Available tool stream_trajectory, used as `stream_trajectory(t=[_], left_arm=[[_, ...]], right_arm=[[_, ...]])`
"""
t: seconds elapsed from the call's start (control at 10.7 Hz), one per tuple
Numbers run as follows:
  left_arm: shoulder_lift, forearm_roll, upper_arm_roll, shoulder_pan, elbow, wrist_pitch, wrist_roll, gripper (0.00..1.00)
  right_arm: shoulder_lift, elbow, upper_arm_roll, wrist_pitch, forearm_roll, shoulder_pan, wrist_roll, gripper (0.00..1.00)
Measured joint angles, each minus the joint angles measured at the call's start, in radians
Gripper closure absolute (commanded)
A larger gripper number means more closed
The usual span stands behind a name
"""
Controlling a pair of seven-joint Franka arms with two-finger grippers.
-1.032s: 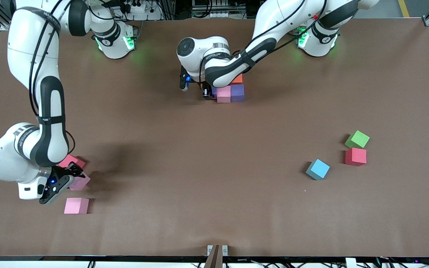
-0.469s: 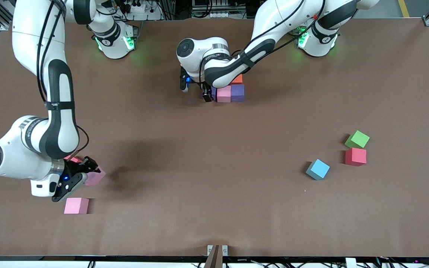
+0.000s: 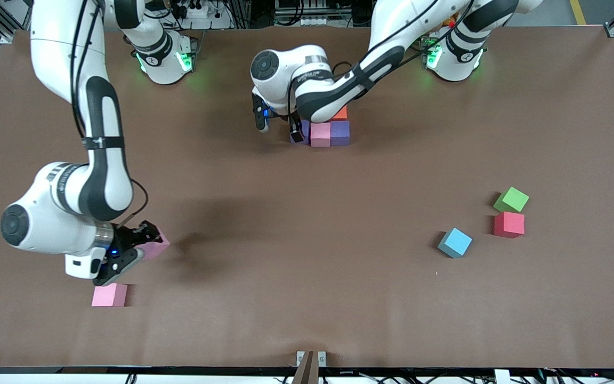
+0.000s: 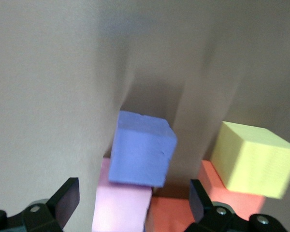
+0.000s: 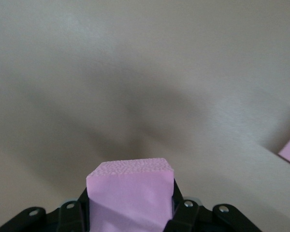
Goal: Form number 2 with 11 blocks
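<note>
My right gripper [image 3: 144,241] is shut on a pink block [image 3: 156,247] and holds it above the table at the right arm's end; the right wrist view shows the block [image 5: 130,193] filling the gripper [image 5: 130,209]. Another pink block [image 3: 108,295] lies on the table nearer to the front camera. My left gripper [image 3: 279,127] is open and empty over the started number 2 [image 3: 328,128]: a purple block [image 3: 302,130], a pink block [image 3: 320,134], a purple block [image 3: 340,133] and an orange block [image 3: 341,113]. The left wrist view shows the gripper [image 4: 132,197] over the purple block [image 4: 141,149], pink block [image 4: 122,210], orange block [image 4: 183,215] and a yellow block [image 4: 253,159].
A light blue block [image 3: 455,242], a red block [image 3: 509,224] and a green cube [image 3: 511,199] lie loose toward the left arm's end of the table. The brown table [image 3: 296,256] is bare between them and the right gripper.
My right gripper has lifted the pink block and carried it toward the table's middle. My left gripper has drawn back a little from the purple block in the row.
</note>
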Motion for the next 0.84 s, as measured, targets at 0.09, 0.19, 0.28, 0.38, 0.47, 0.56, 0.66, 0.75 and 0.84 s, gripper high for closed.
stream_trajectory(t=[0.09,0.19,0.28,0.38,0.47,0.56,0.66,0.75,0.84], left_arm=[[-0.045,-0.04,0.001,0.01,0.002,-0.04,-0.012,0.0],[-0.092,-0.064,0.002,0.035,0.003,-0.088,-0.015,0.0],[-0.138,-0.072,0.003,0.077,0.005,-0.142,-0.015,0.0],[-0.182,-0.074,0.004,0.14,0.006,-0.191,-0.015,0.0],[-0.211,-0.074,0.007,0.212,0.006,-0.218,-0.008,0.0],[-0.225,-0.074,0.012,0.292,0.009,-0.225,0.013,0.0],[-0.227,-0.071,0.018,0.375,0.016,-0.226,0.051,0.0],[-0.227,-0.051,0.022,0.46,0.025,-0.226,0.107,0.0],[-0.226,-0.002,0.024,0.534,0.036,-0.226,0.168,0.0]], right_arm=[[0.0,-0.003,0.0,0.0,0.0,0.023,0.045,0.94],[-0.001,-0.006,0.0,0.0,0.0,0.045,0.09,0.94],[-0.003,-0.009,0.0,0.0,0.0,0.071,0.142,0.94],[-0.008,-0.015,0.001,0.0,0.0,0.101,0.205,0.94],[-0.018,-0.027,0.0,0.006,0.0,0.136,0.268,0.94],[-0.031,-0.047,0.0,0.027,0.0,0.179,0.338,0.94],[-0.045,-0.08,0.0,0.066,0.0,0.229,0.406,0.94],[-0.062,-0.125,-0.001,0.123,0.0,0.286,0.475,0.94],[-0.078,-0.177,-0.001,0.188,0.0,0.348,0.546,0.95]])
